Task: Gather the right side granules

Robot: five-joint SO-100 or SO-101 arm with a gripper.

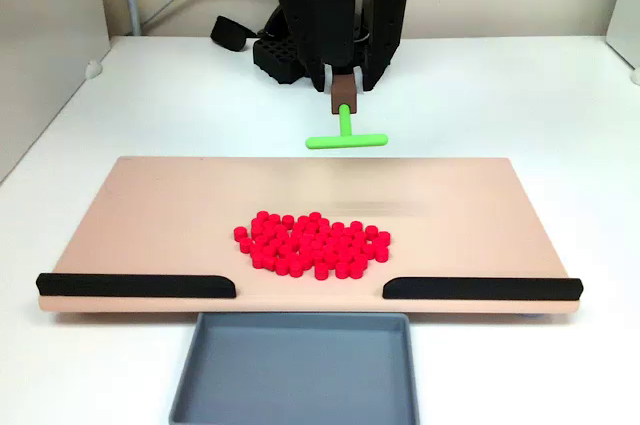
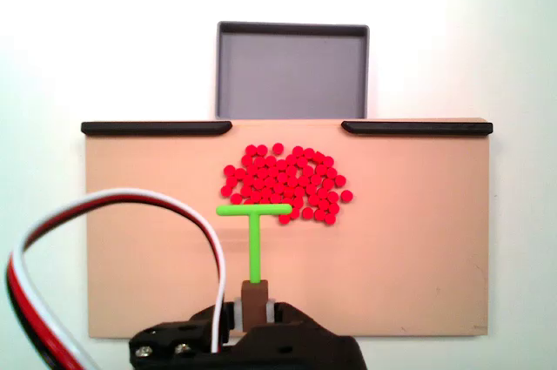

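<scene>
A fixed view: gripper (image 1: 345,95) clamped on green T-pusher (image 1: 346,137), behind the board (image 1: 150,205); granules (image 1: 313,243) heaped near the board's front gap. Another fixed view: pusher crossbar beside the heap; an off-centre sweep may scatter pellets

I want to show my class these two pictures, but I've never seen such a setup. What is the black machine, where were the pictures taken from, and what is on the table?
The black machine is a small robot arm. Its pincer is shut on the brown handle of a green T-shaped pusher. One fixed view faces the arm from the front; the other looks down from behind it. On the white table lies a tan board carrying a heap of red granules. Two black rails edge the board, with a gap leading to a grey tray.
</scene>
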